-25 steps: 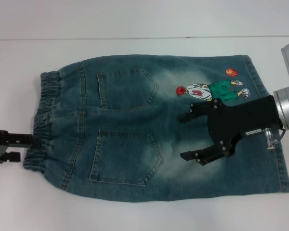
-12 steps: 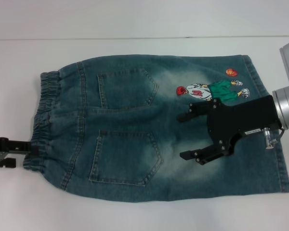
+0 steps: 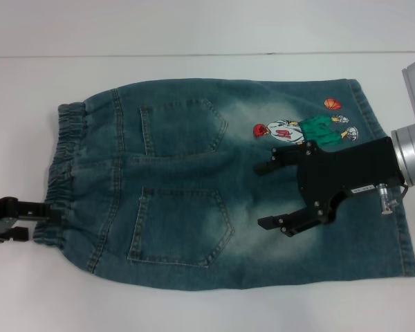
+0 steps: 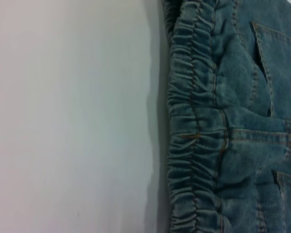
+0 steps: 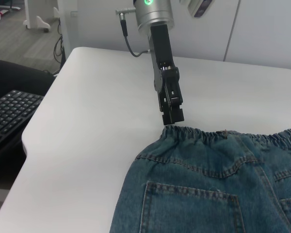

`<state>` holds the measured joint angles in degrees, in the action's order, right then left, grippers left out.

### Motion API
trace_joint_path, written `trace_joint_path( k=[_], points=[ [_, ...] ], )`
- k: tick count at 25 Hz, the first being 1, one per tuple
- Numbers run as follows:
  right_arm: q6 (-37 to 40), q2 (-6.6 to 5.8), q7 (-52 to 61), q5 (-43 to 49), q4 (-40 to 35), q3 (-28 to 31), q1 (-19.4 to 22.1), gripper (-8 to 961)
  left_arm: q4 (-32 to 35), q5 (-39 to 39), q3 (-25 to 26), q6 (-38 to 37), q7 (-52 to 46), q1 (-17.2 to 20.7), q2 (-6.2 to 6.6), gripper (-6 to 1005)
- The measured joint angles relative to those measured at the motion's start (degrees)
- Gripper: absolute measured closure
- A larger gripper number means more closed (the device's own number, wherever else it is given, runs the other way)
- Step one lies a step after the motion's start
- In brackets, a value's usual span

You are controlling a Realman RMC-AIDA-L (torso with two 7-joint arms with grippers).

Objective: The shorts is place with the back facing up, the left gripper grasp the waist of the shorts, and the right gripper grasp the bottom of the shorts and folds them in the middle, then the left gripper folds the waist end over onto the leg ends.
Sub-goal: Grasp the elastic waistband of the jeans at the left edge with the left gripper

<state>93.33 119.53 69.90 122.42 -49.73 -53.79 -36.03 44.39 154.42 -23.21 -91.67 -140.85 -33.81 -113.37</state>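
The blue denim shorts (image 3: 194,187) lie flat with the back pockets up. The gathered waist (image 3: 62,166) is on the left and the straight hems at the bottom (image 3: 404,242) are on the right. The cartoon embroidery (image 3: 301,128) sits near the hems. My left gripper (image 3: 36,223) is low on the table at the waistband's near corner, open, with one finger touching the ruffled edge; the right wrist view shows the left gripper (image 5: 172,115) tip at the waistband (image 5: 208,136). My right gripper (image 3: 261,196) hovers open above the leg area and holds nothing. The left wrist view shows only the waistband (image 4: 194,136), part of the back pockets and table.
The white table (image 3: 194,311) surrounds the shorts on all sides. In the right wrist view a black keyboard (image 5: 12,114) lies on a lower desk beyond the table's far left edge (image 5: 43,116).
The left gripper has slid a little toward the waistband's corner. The right gripper and the shorts have stayed almost still.
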Motion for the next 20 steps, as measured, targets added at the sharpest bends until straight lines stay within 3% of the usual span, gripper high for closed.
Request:
trace_joint_path(
  k=[20],
  points=[
    [-0.7, 0.00, -0.8, 0.1, 0.0, 0.0, -0.1, 61, -0.1, 0.0, -0.6, 0.3, -1.5, -0.7, -0.04, 97]
  ],
)
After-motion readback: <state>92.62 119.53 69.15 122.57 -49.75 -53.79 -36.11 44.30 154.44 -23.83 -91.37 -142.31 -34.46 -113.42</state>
